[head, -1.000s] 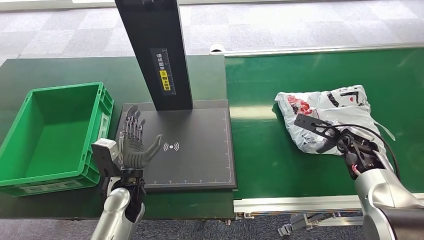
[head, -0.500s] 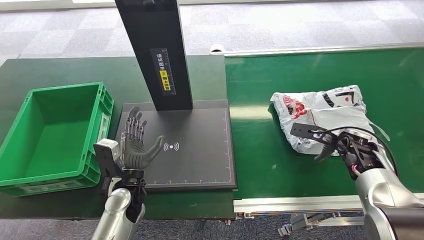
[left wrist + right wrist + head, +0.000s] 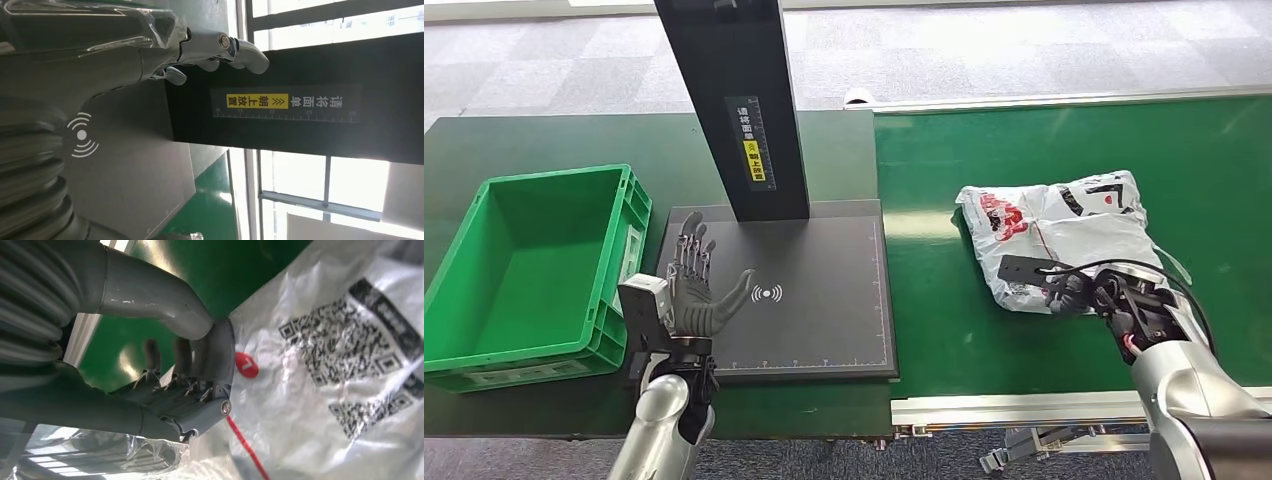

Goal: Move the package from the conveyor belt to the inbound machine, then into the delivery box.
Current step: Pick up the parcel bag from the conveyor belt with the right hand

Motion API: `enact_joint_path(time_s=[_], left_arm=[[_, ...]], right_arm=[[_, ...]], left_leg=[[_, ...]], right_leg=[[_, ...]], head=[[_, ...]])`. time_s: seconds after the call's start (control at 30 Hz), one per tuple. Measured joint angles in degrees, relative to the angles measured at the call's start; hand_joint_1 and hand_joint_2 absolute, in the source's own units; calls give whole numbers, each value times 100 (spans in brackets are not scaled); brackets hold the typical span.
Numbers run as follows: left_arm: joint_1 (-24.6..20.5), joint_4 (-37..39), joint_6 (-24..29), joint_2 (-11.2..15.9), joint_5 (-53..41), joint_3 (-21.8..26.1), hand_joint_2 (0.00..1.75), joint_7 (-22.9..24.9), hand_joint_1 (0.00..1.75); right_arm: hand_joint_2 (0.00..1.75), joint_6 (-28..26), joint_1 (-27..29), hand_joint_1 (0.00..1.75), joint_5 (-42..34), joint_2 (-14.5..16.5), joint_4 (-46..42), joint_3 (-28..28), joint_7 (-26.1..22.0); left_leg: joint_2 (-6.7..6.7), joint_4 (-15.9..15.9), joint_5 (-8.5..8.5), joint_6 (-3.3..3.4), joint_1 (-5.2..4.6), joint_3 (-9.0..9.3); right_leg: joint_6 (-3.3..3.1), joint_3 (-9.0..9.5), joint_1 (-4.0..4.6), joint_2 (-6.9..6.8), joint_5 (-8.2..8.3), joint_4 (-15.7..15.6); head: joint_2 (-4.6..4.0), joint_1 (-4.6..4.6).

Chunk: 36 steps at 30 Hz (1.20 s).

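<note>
A grey tiled floor (image 3: pixel 1024 50) lies behind a dark green desk (image 3: pixel 544 140) and, to its right, a brighter green conveyor belt (image 3: pixel 1074 140). At the far left of the desk sits a green delivery box (image 3: pixel 454 290), open at the top, with nothing visible inside. Just beside it lies the flat black plate of the inbound machine (image 3: pixel 824 320), marked with a white wireless symbol, and the machine's black post (image 3: pixel 734 100) rises from the plate's far edge, bearing a yellow-and-white label with a ruler scale. The left hand (image 3: pixel 694 285) hovers over the plate's left part, palm facing right, its fingers (image 3: pixel 689 245) spread apart and holding nothing; in the left wrist view the fingertips (image 3: pixel 245 50) show against the black post. On the belt, well apart from the plate, lies the package (image 3: pixel 1064 225), a crumpled white plastic bag printed with red and black marks and QR-like codes. The right hand (image 3: pixel 1114 295) sits at the package's near edge, and in the right wrist view its thumb and curled fingers (image 3: pixel 210 352) press against the bag's plastic; whether they actually grip it cannot be told.
</note>
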Motion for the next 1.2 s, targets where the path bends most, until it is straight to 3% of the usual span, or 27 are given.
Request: enact_joint_path(time_s=[0.37,0.53,0.6,0.67,0.73,0.97,1.2], left_arm=[[0,0,-22,-21,-4,0,175,10,0],[-1,-4,-72,-23,-14,3,175,33,0],[12,-38,-75,-17,-15,11,175,39,0],[59,-134,-82,-8,-13,36,175,52,0],[131,-267,-92,-4,-11,76,175,75,0],[269,-496,-110,-4,-9,168,175,85,0],[221,-456,-177,-4,26,161,175,-14,0]], right_arm=[[175,77,49,175,-3,1,2,2,-102],[175,-33,62,174,-54,9,-6,6,-665],[175,-589,68,109,-180,42,-46,3,-1082],[175,-1461,62,23,-362,119,-130,-27,-1477],[175,-2400,33,0,-515,229,-232,-94,-1726],[175,-4641,-103,0,-695,547,-513,-375,-2065],[175,-5142,-255,0,-55,683,-523,-413,-1424]], left_leg=[[0,0,0,0,0,0],[1,0,0,0,0,-3],[2,-1,0,0,1,-6],[4,-1,0,0,1,-5],[4,-1,1,0,1,-4],[2,-1,2,0,1,-5],[1,0,2,0,0,-4]], right_leg=[[0,0,0,0,0,0],[0,1,0,0,0,0],[0,1,0,0,0,1],[0,0,0,2,0,1],[0,-1,1,1,0,1],[3,-1,1,-1,-2,1],[3,-1,0,-1,-2,1]], head=[[1,-1],[0,-1],[1,-1],[1,-1],[0,-1],[1,1],[1,0]])
